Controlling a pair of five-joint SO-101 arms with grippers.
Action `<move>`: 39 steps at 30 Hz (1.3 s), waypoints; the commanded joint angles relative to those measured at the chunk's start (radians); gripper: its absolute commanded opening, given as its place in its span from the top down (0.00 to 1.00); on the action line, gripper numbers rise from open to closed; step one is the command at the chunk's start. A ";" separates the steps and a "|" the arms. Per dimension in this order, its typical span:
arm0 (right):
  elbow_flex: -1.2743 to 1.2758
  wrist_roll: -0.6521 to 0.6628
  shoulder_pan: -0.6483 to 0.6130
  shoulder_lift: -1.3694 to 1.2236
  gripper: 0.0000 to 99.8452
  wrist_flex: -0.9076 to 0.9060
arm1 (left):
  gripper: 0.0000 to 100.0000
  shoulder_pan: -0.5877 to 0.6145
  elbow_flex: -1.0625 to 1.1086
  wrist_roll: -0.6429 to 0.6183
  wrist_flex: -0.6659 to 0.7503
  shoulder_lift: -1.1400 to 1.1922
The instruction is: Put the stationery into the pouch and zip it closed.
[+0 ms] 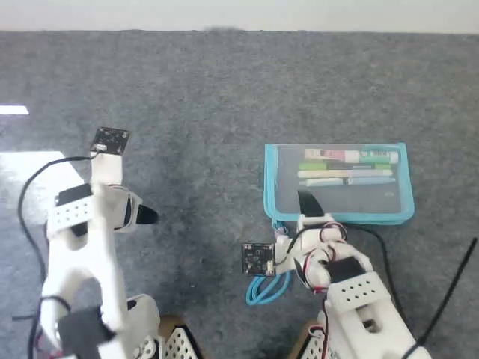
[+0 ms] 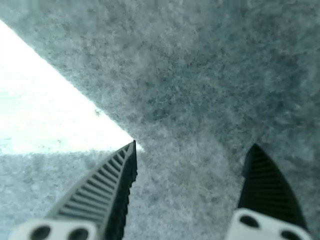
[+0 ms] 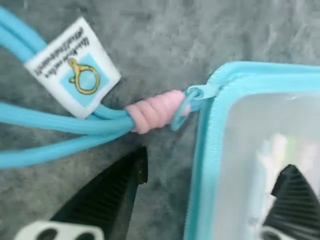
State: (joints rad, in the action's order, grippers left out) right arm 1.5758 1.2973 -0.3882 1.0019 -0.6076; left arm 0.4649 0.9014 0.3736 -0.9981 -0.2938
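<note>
We are looking at the zipping step, as we judge it: the stationery (image 1: pixel 348 166) is already lying inside the pouch (image 1: pixel 269 179), which is resting flat on the surface (image 1: pixel 209 90) in front of the right arm. How much of the zip is drawn closed we cannot tell.

The right claw (image 3: pixel 216 162) is hanging wide open over the pouch's near corner, holding nothing. One finger is standing over the clear window and the other over the felt just outside the rim. The zip pull (image 3: pixel 187 102) is sitting at that corner, just beyond the fingers.

The left claw (image 2: pixel 194 145) is also gaping open and empty, hovering over bare felt well apart from the pouch.

For the next move, we are expecting the right claw to need to shift onto the pull and close on it, while something is steadying the pouch.

The pouch is showing a soft turquoise fabric rim with fine zip teeth and a glossy clear panel. The pull is small. A ribbed pink sleeve (image 3: pixel 155 111) is joining it to a smooth, round turquoise cord (image 3: pixel 50 125) carrying a folded white tag (image 3: pixel 74 67). The surface is a fuzzy grey felt.
</note>
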 commanded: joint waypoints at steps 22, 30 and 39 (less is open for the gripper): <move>0.058 0.015 0.041 0.012 0.63 0.259 | 0.67 -0.006 0.028 -0.021 -0.006 -0.137; 0.009 0.011 0.074 -0.156 0.63 0.328 | 0.67 -0.006 0.028 -0.023 -0.008 -0.137; -0.221 0.014 0.153 -0.593 0.63 0.479 | 0.67 -0.006 0.028 -0.023 -0.009 -0.137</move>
State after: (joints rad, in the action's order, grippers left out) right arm 1.4454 1.2988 -0.2700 0.5033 -0.1749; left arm 0.4649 0.9352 0.3721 -0.9996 -0.3920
